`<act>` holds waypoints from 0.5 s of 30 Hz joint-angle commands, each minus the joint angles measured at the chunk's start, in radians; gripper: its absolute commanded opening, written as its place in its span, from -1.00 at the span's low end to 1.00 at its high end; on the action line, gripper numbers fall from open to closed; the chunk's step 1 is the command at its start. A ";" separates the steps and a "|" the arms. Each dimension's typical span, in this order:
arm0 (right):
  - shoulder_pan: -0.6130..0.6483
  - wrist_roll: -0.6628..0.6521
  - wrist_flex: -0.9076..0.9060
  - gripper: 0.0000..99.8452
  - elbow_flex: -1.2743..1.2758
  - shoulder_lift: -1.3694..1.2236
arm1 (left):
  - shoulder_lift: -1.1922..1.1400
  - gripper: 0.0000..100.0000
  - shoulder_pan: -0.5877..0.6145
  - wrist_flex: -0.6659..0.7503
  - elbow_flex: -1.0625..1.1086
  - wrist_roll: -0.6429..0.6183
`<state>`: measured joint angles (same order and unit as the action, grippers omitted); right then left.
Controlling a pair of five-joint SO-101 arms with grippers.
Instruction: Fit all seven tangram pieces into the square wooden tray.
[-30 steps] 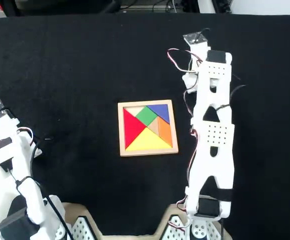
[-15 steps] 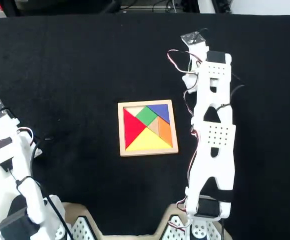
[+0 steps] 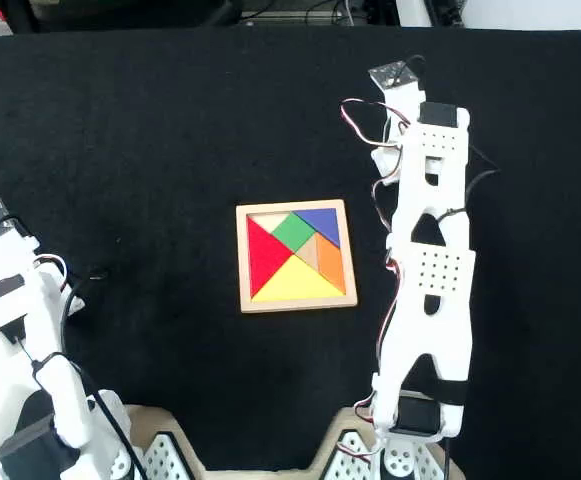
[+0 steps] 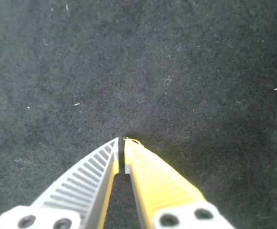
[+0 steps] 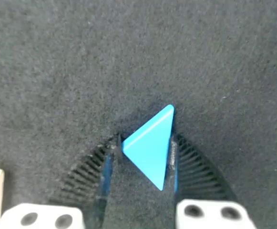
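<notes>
As the black cloth-covered desk [image 3: 150,150] spreads wide, the square wooden tray [image 3: 241,260] sits mid-desk between two white arms, with red, yellow, green, blue, orange and tan pieces flat inside. The right arm [image 3: 425,260] stretches alongside it, apart. The right claw [image 5: 145,140], narrowly parted, pinches a light-blue triangular piece [image 5: 152,145] over cloth. The left claw [image 4: 121,140] is closed, tips meeting.

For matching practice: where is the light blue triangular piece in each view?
Right wrist view: light blue triangular piece centred between right gripper jaws.
High view: under right arm's far end, beyond square wooden tray.
Left wrist view: left gripper above black cloth.
Shared landmark: that cloth.
</notes>
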<state>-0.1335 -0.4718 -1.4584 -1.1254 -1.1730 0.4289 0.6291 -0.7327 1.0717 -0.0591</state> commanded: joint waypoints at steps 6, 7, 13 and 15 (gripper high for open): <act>0.006 -0.038 -0.089 -0.73 -0.093 0.035 | 0.032 -0.94 -0.012 0.012 -0.002 -0.005; 0.011 -0.055 -0.112 -0.73 -0.119 0.035 | 0.032 -0.94 -0.012 0.012 -0.002 -0.005; 0.012 -0.075 -0.212 -0.81 -0.246 0.035 | 0.032 -0.94 -0.012 0.012 -0.002 -0.005; 0.012 -0.075 -0.241 -0.84 -0.277 0.035 | 0.032 -0.94 -0.012 0.012 -0.002 -0.005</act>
<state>-0.1304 -0.5378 -1.6594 -1.3188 -1.1792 0.4289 0.6291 -0.7327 1.0717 -0.0591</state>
